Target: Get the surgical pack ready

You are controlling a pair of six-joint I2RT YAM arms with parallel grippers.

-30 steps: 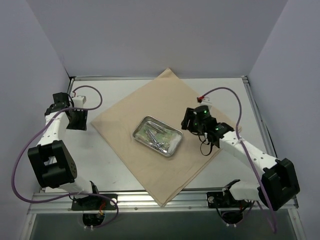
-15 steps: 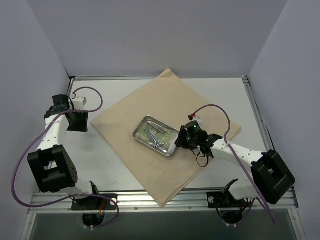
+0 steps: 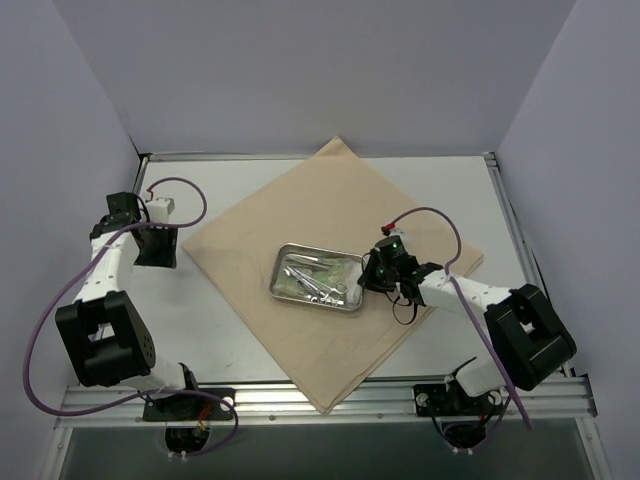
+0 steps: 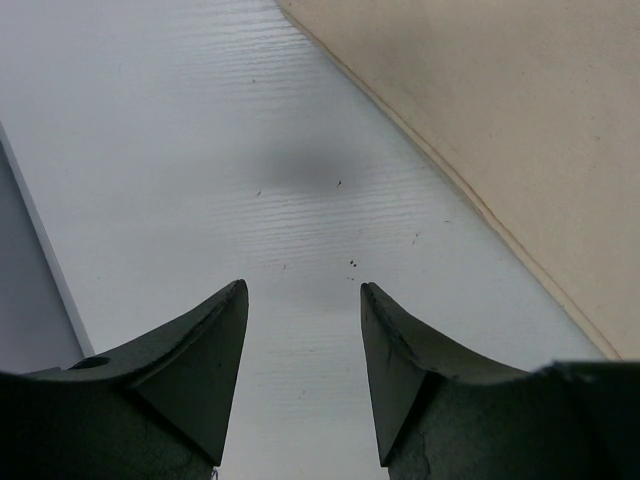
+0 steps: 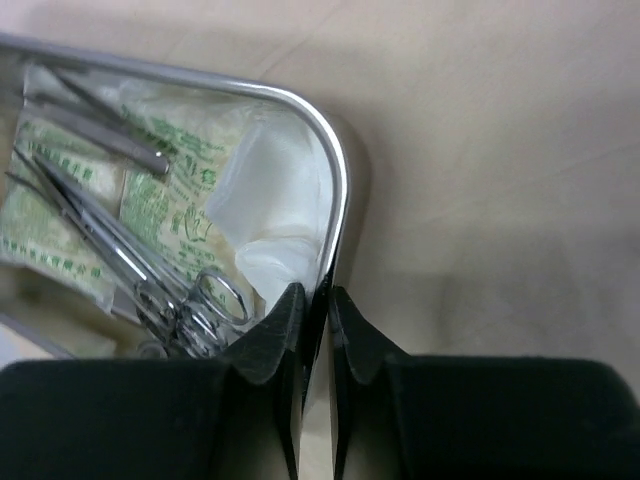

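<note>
A: What sort of place is this?

B: A robotics lab, by the look of it: a test cell. Plain pale walls (image 3: 300, 70) box in a white surface (image 3: 470, 200), with an aluminium rail (image 3: 330, 400) along its near edge.

A: And the machines?

B: Two white-and-black arms bolted by that rail, the left arm (image 3: 105, 270) and the right arm (image 3: 470, 295), with purple cables (image 3: 182, 181) looping loose. A steel tray (image 3: 318, 247) of instruments (image 3: 318, 282) sits on a beige cloth (image 3: 330, 190).

The tray (image 5: 340, 190) is shiny metal, bright like a mirror. The forceps (image 5: 110, 255) are shiny metal too. The packets (image 5: 160, 200) look like thin, crinkly paper. The cloth (image 5: 480, 150) is soft and dull, not shiny. The surface (image 4: 180, 130) is smooth and white with fine lines.
</note>
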